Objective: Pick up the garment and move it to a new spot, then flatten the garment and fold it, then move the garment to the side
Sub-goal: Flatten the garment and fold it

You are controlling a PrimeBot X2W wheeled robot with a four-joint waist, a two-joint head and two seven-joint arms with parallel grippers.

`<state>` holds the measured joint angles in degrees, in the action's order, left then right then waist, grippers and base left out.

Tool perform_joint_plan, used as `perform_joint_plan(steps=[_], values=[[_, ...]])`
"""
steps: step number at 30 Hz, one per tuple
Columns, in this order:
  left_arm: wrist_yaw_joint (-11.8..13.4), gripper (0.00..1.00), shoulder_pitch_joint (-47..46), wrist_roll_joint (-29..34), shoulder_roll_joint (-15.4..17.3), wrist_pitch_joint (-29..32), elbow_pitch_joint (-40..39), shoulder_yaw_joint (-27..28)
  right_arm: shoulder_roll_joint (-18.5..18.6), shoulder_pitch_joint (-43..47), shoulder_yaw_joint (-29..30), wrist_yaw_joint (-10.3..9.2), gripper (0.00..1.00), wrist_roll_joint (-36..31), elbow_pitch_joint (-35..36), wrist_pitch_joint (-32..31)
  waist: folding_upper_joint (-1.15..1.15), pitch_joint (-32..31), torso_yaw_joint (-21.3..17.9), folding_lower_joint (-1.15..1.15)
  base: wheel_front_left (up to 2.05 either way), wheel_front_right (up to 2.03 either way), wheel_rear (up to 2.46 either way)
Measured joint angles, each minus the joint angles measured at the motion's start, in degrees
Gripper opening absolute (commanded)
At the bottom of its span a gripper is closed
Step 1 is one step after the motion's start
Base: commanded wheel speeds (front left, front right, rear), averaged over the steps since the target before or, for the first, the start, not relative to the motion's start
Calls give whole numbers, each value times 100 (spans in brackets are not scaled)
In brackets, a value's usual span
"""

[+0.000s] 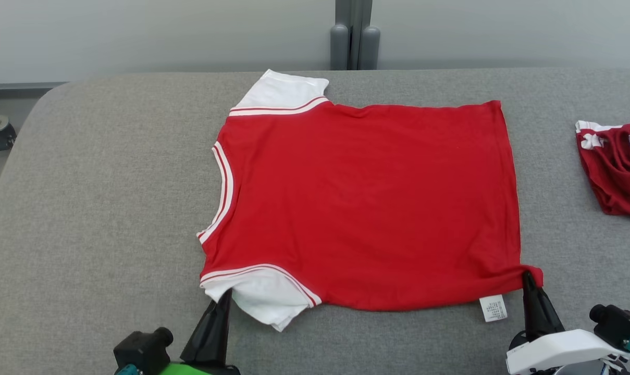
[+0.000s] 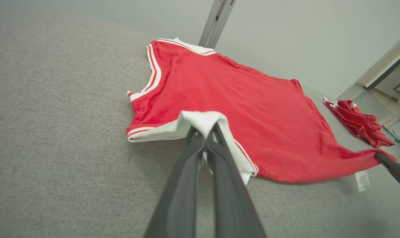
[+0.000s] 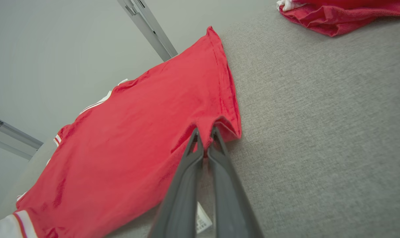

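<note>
The garment (image 1: 367, 203) is a red T-shirt with white sleeves and striped trim, spread flat on the grey table with its neck to the left. My left gripper (image 1: 225, 296) is shut on the near white sleeve (image 2: 203, 120), which is lifted a little off the cloth. My right gripper (image 1: 527, 278) is shut on the near hem corner (image 3: 219, 127), pulling it into a small peak. A white care label (image 1: 493, 308) sticks out beside that corner.
A second red and white garment (image 1: 617, 166) lies crumpled at the table's right edge. The grey padded table (image 1: 111, 208) has bare room to the left and in front. A grey post (image 1: 354, 34) stands behind the far edge.
</note>
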<state>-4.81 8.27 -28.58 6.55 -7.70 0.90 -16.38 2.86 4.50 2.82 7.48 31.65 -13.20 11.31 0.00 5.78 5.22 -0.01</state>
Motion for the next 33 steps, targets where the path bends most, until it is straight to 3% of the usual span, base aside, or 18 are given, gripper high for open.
perform_joint_plan(steps=[10, 20, 26, 33], values=[[-91, 0, -1288, -16, -80, -383, 687, 43, -2, -675, -121, 0, 0, 149, -352, 197, 0, 391, -139, 0, 0, 0, 0], [-149, 0, -2890, 60, -192, -658, 1885, 157, -2, -1674, -31, 0, 0, 67, -907, 318, 0, 854, -315, 0, 0, 0, 0], [-185, 0, -3501, 145, -219, -708, 2706, 135, -4, -2046, -97, 0, 0, 37, -1243, 343, 0, 1063, -426, 0, 0, 0, 0], [-225, 0, -3943, 205, -260, -728, 3083, 255, -3, -2293, -226, 0, 0, 29, -1408, 367, 0, 1227, -526, 0, 0, 0, 0]])
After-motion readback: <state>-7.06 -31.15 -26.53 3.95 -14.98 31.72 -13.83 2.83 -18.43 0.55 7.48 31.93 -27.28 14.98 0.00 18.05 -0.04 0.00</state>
